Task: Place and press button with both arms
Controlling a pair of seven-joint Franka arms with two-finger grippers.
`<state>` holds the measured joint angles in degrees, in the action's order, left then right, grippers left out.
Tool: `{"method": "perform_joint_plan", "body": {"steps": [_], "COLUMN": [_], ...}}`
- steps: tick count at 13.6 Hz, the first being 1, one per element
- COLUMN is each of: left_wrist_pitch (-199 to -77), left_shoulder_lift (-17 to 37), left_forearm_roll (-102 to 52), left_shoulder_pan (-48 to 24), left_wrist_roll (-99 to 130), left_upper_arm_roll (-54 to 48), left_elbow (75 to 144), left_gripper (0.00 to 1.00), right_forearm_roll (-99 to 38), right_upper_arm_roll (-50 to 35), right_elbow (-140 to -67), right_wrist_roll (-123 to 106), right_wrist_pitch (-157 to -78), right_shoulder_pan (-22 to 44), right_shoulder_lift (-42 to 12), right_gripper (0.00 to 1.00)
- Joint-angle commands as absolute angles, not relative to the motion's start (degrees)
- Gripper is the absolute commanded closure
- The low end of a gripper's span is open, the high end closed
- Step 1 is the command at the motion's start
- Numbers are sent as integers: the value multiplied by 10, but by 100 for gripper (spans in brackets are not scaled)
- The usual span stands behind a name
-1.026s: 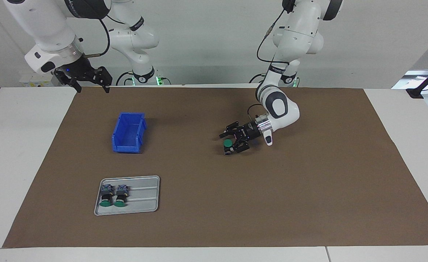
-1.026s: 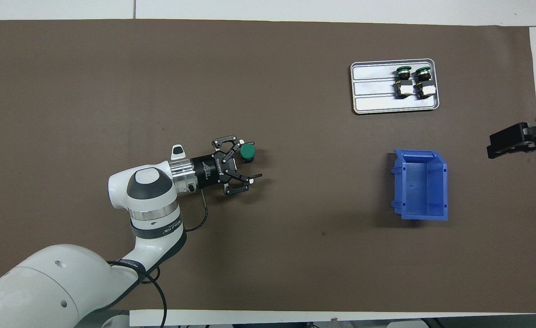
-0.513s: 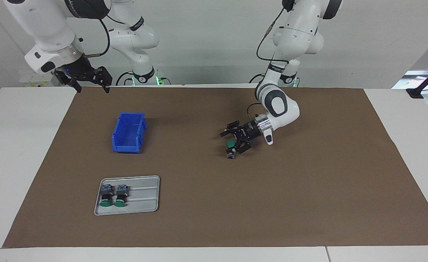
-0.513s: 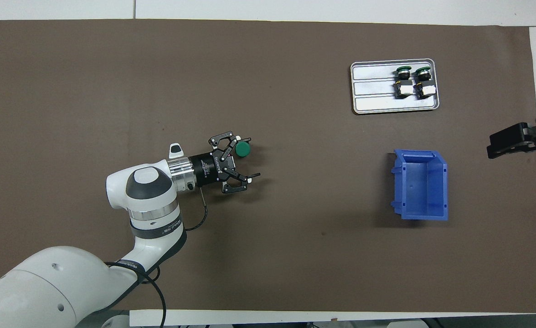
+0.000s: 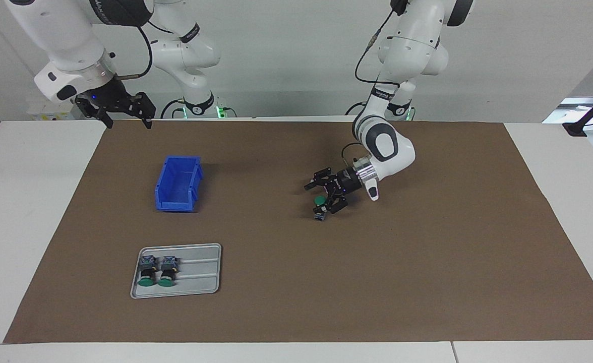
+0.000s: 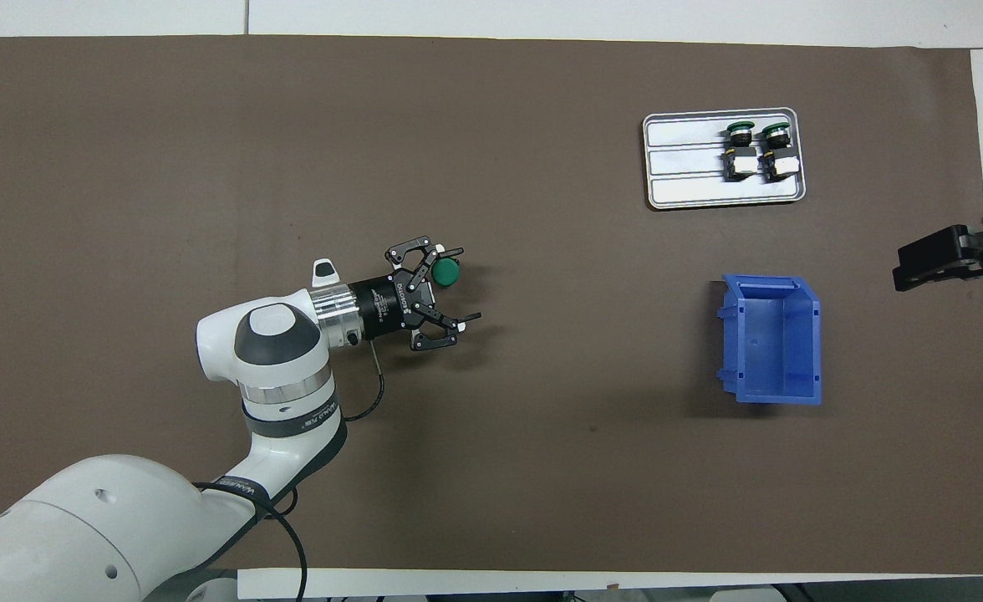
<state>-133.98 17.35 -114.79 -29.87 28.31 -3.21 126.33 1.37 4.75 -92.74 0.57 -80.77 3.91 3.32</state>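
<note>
Left gripper (image 6: 451, 284) spread, green-capped button (image 6: 445, 271) upright between fingers. Blue plastic bin (image 6: 771, 339) at three o'clock; ribbed metal tray (image 6: 684, 159) at two. Right gripper (image 5: 125, 116) spread, waiting.

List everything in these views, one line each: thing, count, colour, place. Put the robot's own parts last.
button: 1, green cap, standing on the mat near the table's middle, toward the left arm's end, by the left gripper's fingers.
buttons on the tray: 2, green caps, lying side by side at one end of the tray.
tray: 1, silver-grey, toward the right arm's end, farther from the robots than the bin.
bin: 1, blue, open top, nothing seen inside, toward the right arm's end.
mat: 1, brown, covering most of the white table.
left gripper: 1, black, open, low over the mat at the lone button.
right gripper: 1, black, open, raised over the table's edge at its own end, waiting.
</note>
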Motion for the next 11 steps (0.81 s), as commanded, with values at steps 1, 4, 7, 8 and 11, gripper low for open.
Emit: {"method": "perform_joint_plan", "body": {"steps": [1, 4, 7, 8, 11], "left_wrist_pitch": [-1358, -1375, -1405, -1411, -1468], "left_shoulder_lift": [166, 165, 144, 142, 120], "left_forearm_roll": [-1150, -1143, -1141, -1141, -1140], "left_shoulder_pan": [-307, -307, -309, -310, -340], "left_wrist_roll": [300, 314, 321, 326, 330], "left_upper_arm_roll": [-26, -26, -28, -28, -27], "left_elbow": [1257, 1247, 1252, 1251, 1252], "left_gripper": [0, 0, 0, 0, 0], "right_forearm_roll": [12, 12, 12, 12, 12], "right_upper_arm_roll": [46, 46, 46, 46, 46], "right_elbow": [-933, -933, -933, -933, -933], "right_wrist_roll": [-6, -6, -6, -6, -6], "right_wrist_pitch": [-806, -806, -806, -806, -806], "right_shoulder_pan": [34, 34, 34, 34, 34], "right_shoulder_lift": [39, 39, 39, 39, 39], "right_gripper": [1, 1, 1, 1, 1]}}
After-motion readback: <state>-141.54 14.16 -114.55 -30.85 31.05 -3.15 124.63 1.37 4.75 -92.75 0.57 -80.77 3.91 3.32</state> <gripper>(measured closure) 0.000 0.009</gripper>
